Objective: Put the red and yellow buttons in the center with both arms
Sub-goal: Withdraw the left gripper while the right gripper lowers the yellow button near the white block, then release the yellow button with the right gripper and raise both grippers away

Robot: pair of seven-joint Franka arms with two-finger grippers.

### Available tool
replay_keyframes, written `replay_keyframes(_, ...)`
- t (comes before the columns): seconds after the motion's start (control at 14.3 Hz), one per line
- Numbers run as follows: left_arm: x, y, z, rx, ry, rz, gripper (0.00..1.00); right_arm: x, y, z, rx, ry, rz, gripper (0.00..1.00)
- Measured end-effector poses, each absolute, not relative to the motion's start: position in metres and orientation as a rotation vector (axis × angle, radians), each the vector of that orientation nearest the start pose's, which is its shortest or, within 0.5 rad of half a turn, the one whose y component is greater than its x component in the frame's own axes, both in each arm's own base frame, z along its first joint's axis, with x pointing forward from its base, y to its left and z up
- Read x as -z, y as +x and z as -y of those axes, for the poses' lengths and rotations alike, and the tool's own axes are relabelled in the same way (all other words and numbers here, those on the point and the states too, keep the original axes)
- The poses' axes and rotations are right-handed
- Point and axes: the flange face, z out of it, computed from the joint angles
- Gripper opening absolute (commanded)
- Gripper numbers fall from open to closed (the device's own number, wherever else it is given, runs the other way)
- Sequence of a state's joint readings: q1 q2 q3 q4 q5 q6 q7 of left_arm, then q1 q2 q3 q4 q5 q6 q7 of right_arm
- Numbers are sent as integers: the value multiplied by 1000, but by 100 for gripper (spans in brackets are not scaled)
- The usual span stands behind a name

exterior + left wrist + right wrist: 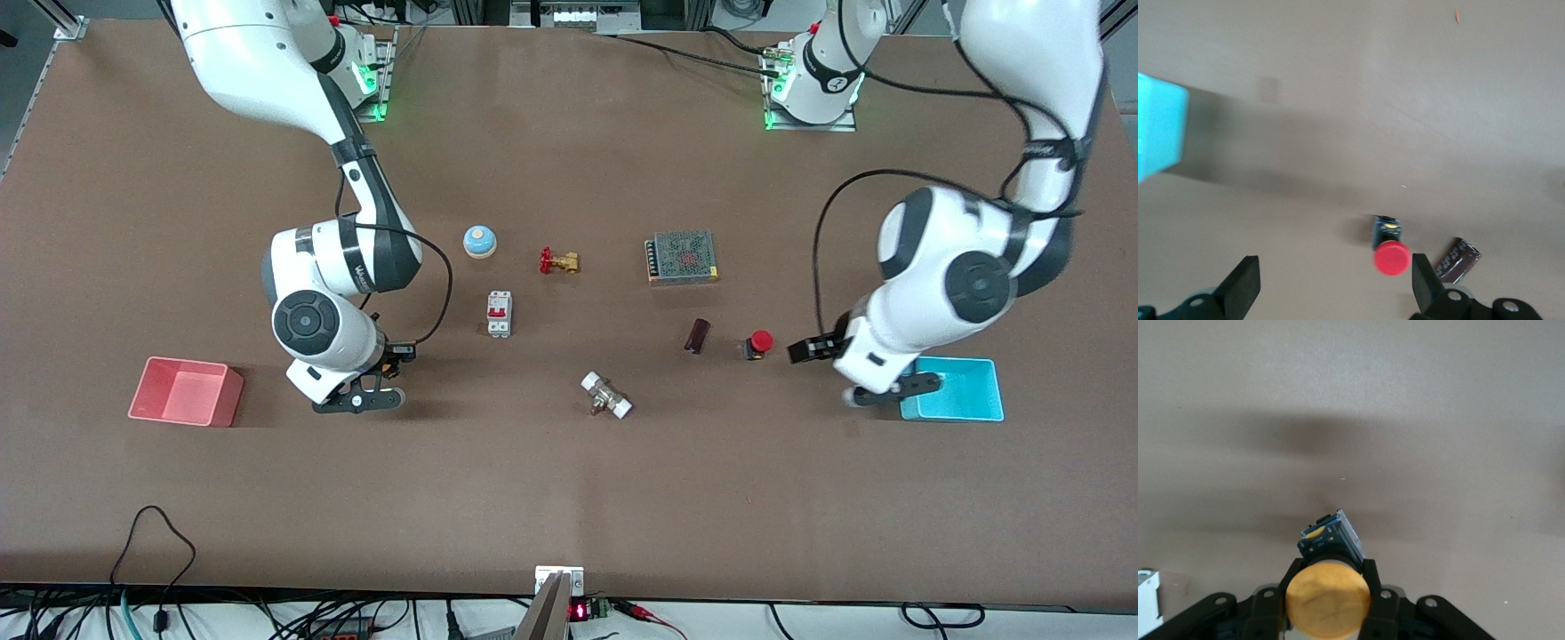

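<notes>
Altogether two buttons, yellow button (1328, 599) clamped in right hand (1328, 603) (airborne), red button (758, 343) tabled beside left hand (889, 391), fingers apart.

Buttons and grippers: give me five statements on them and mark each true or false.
1. The right gripper holds the yellow button. True.
2. The red button sits in the cyan bin. False: it stands on the table, beside the bin.
3. The left gripper is shut on the red button. False: its jaws are open and empty.
4. A dark cylinder lies beside the red button. True.
5. The yellow button lies in the pink bin. False: the right gripper grips it.
</notes>
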State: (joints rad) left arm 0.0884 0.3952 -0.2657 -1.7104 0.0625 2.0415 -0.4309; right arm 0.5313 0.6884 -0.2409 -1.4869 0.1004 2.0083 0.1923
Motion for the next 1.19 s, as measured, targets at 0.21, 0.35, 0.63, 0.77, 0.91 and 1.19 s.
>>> replay_keyframes(0.21,-412,640,73,-6,-3139,415,100,-252,656,-234,-238,-3177,84,29)
replay_keyframes(0.35,-430,636,72,23,-3136,416,100,-240,655,-234,-254,-3177,78,29)
replay_keyframes(0.63,-444,632,72,46,-3137,376,100,-211,650,-232,-302,-3188,75,40)
replay_keyframes(0.77,-457,628,65,48,-3129,330,100,-211,650,-232,-302,-3187,73,100)
replay_keyframes(0.91,-478,619,50,50,-3109,278,100,-211,651,-232,-299,-3185,67,100)
replay_keyframes(1.19,-527,597,27,85,-3088,209,100,-247,664,-225,-194,-3175,42,100)
